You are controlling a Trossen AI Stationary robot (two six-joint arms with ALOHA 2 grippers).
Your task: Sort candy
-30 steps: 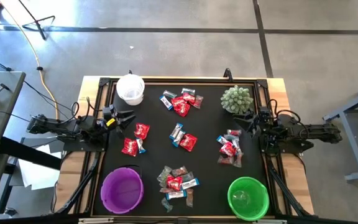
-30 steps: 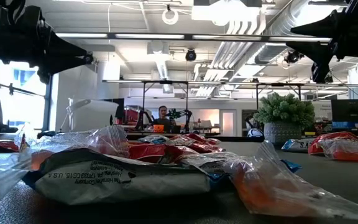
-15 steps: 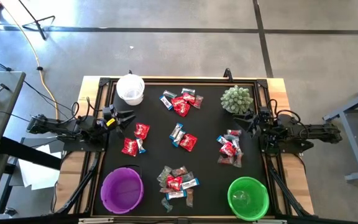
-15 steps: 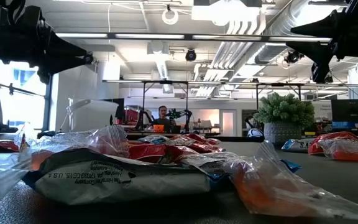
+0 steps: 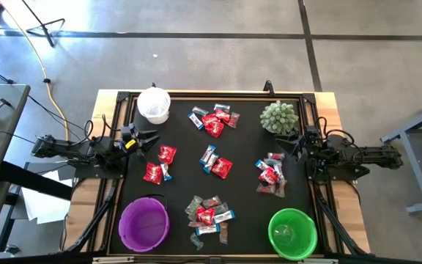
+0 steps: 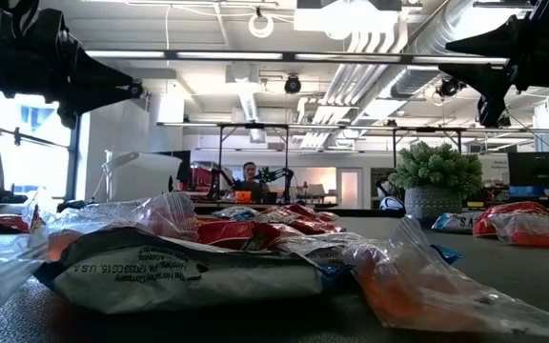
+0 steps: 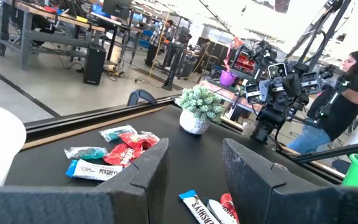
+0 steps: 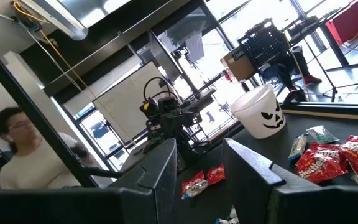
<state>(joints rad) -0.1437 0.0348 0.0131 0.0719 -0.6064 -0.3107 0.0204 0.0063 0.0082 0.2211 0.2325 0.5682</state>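
Candy (image 5: 212, 124) lies in loose clusters across the black mat (image 5: 182, 176), nothing sorted yet. My left gripper (image 5: 149, 138) and right gripper (image 5: 293, 144) hover at opposite edges, fingers apart, empty. Wrappers look light, crinkly, slick; I'd pinch one packet mid-body.

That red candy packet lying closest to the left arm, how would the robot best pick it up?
Probably straight from above. The red packet lies flat on the black mat, right up against its neighbours, but the open left hand, hovering just beside it, could straddle its narrow middle and pinch across the short sides, where the crinkly wrapper should give the fingers something to bite.
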